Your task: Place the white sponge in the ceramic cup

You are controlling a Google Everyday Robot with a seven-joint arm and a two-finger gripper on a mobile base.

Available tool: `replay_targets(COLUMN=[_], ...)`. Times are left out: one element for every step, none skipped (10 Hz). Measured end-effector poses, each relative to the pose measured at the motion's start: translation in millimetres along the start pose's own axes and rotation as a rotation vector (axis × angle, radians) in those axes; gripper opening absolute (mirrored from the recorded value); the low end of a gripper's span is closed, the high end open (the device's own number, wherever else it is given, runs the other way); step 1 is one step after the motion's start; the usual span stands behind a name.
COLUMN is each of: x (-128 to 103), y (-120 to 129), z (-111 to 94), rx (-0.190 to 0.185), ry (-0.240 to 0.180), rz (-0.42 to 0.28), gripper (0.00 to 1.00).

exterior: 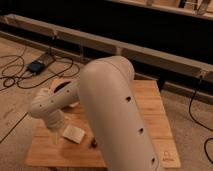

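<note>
Trailing across the floor at far left, black cables meet a small dark box. Next comes the gripper, pointing down over the left part of the wooden table; wide or narrow, I cannot tell. Just beside it, the white sponge lies flat on the wood. 1 small dark object sits by the bulky white arm.

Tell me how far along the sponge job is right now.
Done: nothing yet. The white sponge lies flat on the wooden table, not in any cup.
In hand: the gripper is down near the tabletop, right beside the sponge, not visibly holding it.
Left: grasp the sponge, lift it and drop it into the ceramic cup. I can't make out the cup; the robot's arm may be hiding it.
</note>
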Motion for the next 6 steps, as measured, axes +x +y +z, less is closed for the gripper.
replay_targets(x=[7.8, 15.7, 22.1, 27.7, 30.1, 31.9], y=[2.4, 3.1, 2.7, -0.6, -3.2, -5.8], z=[5.8, 10.9, 14.6, 17.7, 19.0, 21.4], rx=[-0.003, -0.005, -0.007, -0.004, -0.002, -0.001], ry=[0.006, 0.011, 0.015, 0.016, 0.017, 0.018], rz=[0.019, 0.041, 0.060, 0.079, 0.089, 0.098], gripper=[0.80, 0.80, 0.80, 0.80, 0.80, 0.80])
